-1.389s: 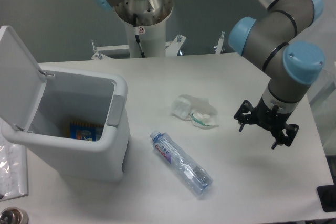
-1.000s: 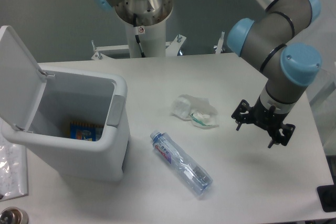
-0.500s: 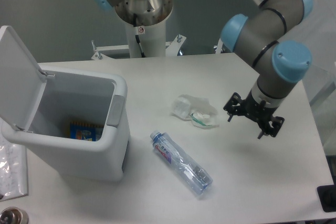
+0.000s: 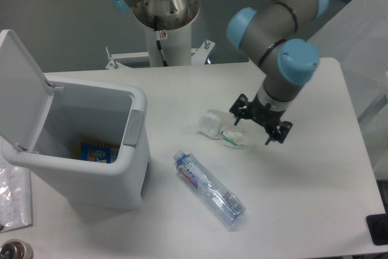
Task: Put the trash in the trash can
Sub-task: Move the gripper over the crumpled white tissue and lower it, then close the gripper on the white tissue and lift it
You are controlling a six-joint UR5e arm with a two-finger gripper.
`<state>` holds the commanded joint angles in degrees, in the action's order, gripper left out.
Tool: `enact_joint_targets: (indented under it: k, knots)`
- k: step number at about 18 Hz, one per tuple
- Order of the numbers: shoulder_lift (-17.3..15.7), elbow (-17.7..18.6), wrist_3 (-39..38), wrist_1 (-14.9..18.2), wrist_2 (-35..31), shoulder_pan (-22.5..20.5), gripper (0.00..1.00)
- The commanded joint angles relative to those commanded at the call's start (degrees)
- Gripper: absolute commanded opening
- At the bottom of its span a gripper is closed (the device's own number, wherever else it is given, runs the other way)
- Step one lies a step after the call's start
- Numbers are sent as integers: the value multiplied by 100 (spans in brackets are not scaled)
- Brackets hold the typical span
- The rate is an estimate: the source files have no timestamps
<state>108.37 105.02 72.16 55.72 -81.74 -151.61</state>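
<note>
A: Fixed camera, item one?

B: Gripper (image 4: pixel 260 122), on the arm (image 4: pixel 271 22) reaching in from the upper right. Two dark fingers spread apart, nothing between them. It hangs above the table (image 4: pixel 303 198), at the right edge of the wad.

A: Item two?

B: Tissue wad (image 4: pixel 225 127), crumpled, white, with a green bit on its near side. It lies on the table near the middle, just left of the gripper and a little below it. Whether a fingertip touches it cannot be told from this view.

A: Item three?

B: Bottle (image 4: pixel 210 188), clear, crushed, blue cap and label. It lies flat in front of the wad, long axis running from cap at upper left to base at lower right. Well apart from the gripper.

A: Item four?

B: Trash can (image 4: pixel 124 177), white, at the left of the table, lid (image 4: pixel 18 83) flipped up and back. A packet (image 4: pixel 97 151) with orange and blue print lies at the bottom.

A: The relation that matters?

B: The wad is the nearer piece, to the gripper's left. By judgement, a short shift left and down would bring the fingers astride it; the can is further along in the same direction. Both pieces are not yet binned.
</note>
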Motion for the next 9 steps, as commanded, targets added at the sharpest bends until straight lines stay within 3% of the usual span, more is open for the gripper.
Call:
enact_joint_targets:
  k: [3, 9]
  knots:
    - [-97, 45, 18, 70, 0, 105, 100]
    - [-211, 36, 96, 614, -17, 272, 100]
